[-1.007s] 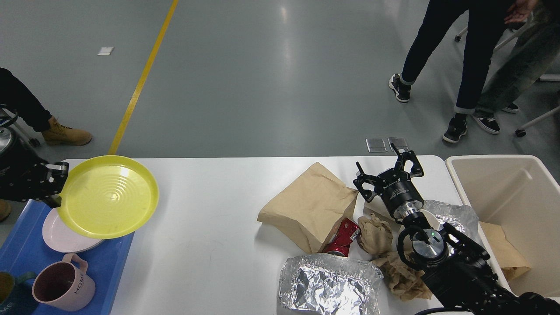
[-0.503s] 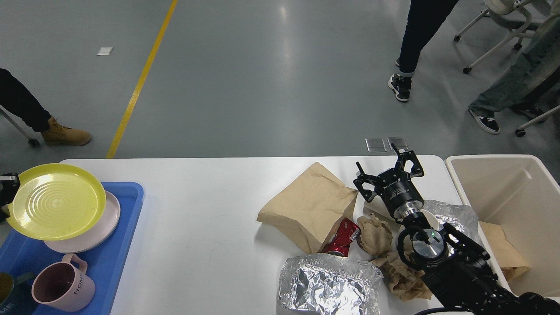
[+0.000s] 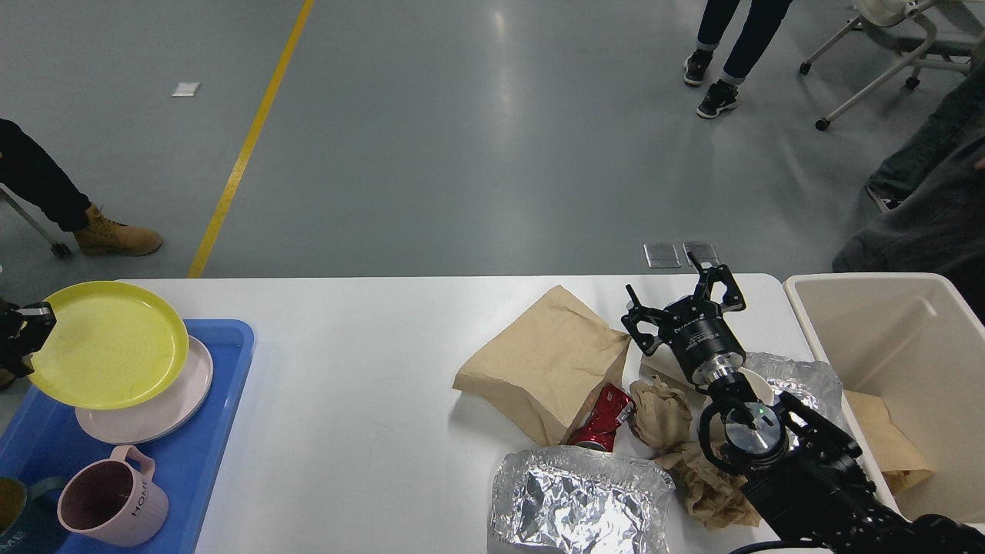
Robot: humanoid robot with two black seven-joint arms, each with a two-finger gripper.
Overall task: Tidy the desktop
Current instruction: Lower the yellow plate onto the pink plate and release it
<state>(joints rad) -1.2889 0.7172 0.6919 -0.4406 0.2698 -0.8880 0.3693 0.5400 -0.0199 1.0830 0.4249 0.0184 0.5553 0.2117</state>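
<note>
My left pincer (image 3: 29, 332) clamps yellow plate (image 3: 108, 344) by rim, above pink plate (image 3: 165, 408) in blue tray (image 3: 223, 400), for stacking I judge. Right pincer (image 3: 683, 302) spread wide, empty, over white tabletop (image 3: 369, 385) beside paper bag (image 3: 546, 358), likely next.
</note>
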